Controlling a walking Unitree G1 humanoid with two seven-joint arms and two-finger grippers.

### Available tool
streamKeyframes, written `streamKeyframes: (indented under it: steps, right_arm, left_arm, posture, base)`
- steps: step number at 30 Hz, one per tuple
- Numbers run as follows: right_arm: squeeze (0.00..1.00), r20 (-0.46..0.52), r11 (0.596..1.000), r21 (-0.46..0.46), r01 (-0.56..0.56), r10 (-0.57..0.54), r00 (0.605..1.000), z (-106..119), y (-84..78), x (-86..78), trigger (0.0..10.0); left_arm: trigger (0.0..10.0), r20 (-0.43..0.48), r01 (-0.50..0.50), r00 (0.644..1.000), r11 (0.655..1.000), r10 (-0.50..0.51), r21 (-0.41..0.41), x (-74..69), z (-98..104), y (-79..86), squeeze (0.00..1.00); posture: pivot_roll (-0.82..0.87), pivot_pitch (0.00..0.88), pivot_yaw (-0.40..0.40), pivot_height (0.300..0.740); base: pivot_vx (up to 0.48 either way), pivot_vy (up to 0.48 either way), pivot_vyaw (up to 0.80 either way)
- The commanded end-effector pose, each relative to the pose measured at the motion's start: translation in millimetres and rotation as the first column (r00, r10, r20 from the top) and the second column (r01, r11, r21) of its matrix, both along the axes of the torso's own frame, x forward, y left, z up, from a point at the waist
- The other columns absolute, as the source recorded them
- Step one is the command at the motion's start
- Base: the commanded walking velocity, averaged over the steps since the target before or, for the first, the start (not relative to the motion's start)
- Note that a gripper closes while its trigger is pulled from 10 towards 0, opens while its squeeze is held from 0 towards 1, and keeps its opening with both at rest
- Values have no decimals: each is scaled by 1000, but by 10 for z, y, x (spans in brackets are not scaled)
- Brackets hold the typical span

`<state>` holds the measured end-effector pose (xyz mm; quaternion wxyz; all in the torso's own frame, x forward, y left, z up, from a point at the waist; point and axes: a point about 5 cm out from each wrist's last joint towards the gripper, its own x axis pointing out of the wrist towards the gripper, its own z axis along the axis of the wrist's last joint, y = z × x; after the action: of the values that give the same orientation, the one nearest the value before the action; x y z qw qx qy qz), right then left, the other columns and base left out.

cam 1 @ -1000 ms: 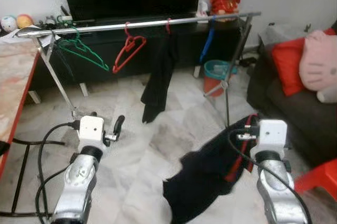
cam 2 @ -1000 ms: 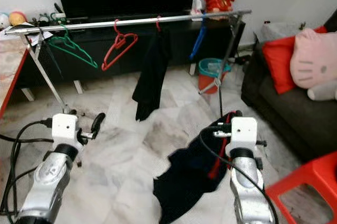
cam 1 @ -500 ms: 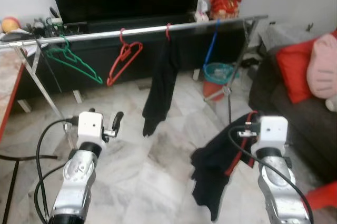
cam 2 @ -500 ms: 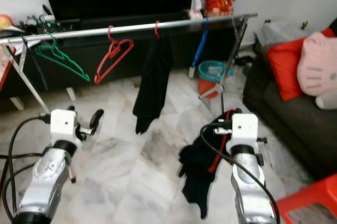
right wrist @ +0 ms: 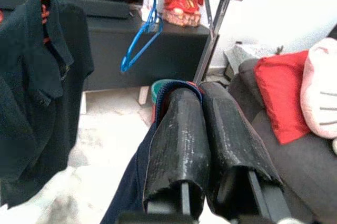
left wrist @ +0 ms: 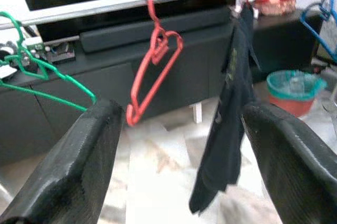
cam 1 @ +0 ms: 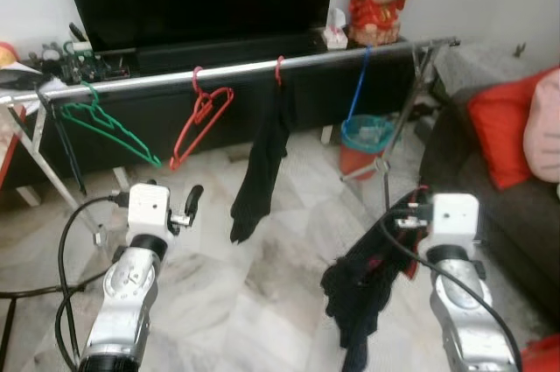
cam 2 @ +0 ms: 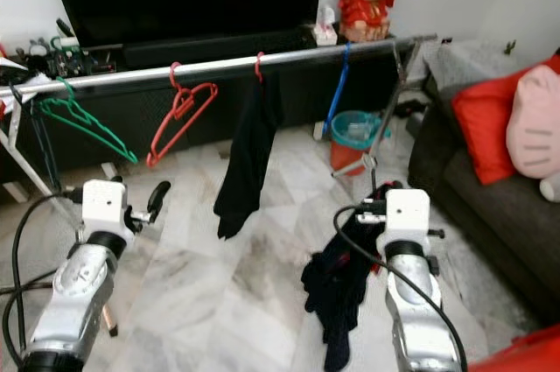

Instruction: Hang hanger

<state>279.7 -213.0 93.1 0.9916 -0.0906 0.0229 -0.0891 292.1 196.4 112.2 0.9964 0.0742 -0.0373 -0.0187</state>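
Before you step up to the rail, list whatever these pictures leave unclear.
- How the hanger sits inside the dark garment held by the right gripper: the cloth and shut fingers hide most of it.
- The rail: its left end is cut off by the left eye view's edge.
- Items on the TV stand: too small to name.

The right gripper [right wrist: 202, 145] is carrying the dark garment on its red hanger [cam 1: 367, 280] above the pale marble floor [cam 1: 262, 302].

A silver rail [cam 2: 219, 64] spans the room at 12 o'clock, carrying 4 empty hangers and a hung black shirt [cam 2: 242, 157]. At 5 o'clock the right gripper [cam 2: 382, 193] carries a dark garment [cam 2: 337, 289] off the floor
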Motion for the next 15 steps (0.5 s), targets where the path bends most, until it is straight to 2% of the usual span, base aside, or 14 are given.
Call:
streamKeyframes:
  steps: [1,15]
  right_arm:
    - [0,-2,1000,9,3,-3,1000,-26,-4,-11,10000]
    - [0,-5,1000,14,10,-10,1000,-44,-25,-34,10000]
  left_arm:
    - [10000,8,-13,1000,1000,13,13,1,40,43,0]
    - [10000,17,-9,1000,1000,9,10,15,71,29,0]
  posture:
    - [-165,0,-21,732]
    - [-166,0,-20,732]
  base:
    - [356,0,0]
    - [359,0,0]
